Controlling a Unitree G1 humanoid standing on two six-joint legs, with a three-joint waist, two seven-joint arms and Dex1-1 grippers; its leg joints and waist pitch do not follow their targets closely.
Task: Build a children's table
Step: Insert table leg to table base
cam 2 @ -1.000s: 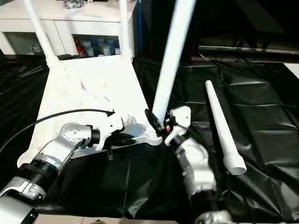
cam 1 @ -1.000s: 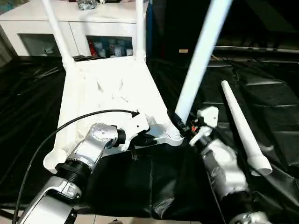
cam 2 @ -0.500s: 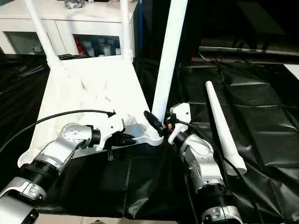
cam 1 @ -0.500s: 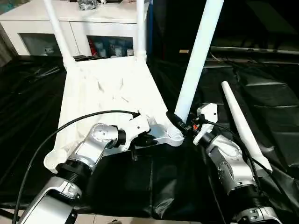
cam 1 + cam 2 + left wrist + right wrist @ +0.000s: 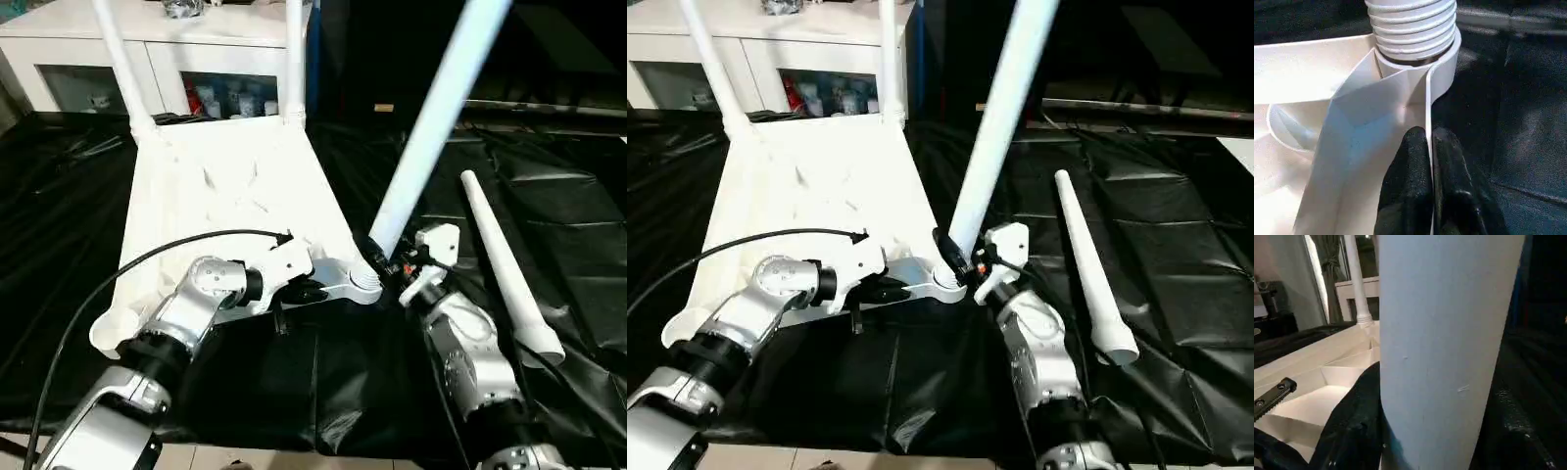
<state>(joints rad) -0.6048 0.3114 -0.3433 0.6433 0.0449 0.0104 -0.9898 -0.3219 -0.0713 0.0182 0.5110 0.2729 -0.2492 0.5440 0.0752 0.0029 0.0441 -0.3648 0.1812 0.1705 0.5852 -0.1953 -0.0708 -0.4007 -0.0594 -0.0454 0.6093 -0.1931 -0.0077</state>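
On the black cloth-covered work table (image 5: 88, 323) in the left eye view, the white tabletop (image 5: 230, 201) lies underside up, its long axis running from the near edge toward the far edge. Two legs (image 5: 120, 61) stand upright in its far corner sockets. At its near right corner socket (image 5: 361, 281) a third leg (image 5: 431, 117) rises with its long axis tilted, the top leaning to the right and away. The right gripper (image 5: 384, 260) is clamped around this leg just above the socket. The left gripper (image 5: 312, 291) is pinched on the tabletop's near rim beside that socket. A fourth leg (image 5: 509, 269) lies flat on the cloth to the right, flared end toward the near edge, narrow end pointing away.

The right eye view shows the same layout; half a second ago the held leg stood closer to upright, and it now leans further right.

Seen from the left wrist, the two black fingers (image 5: 1408, 186) are closed together on a thin vertical wall of the tabletop, with the ribbed threaded end of the leg (image 5: 1413, 27) sitting in the socket beyond them.

Seen from the right wrist, the held leg fills the middle, a black finger (image 5: 1354, 426) pressed on each side of it, the ribbed tabletop and an upright leg behind.
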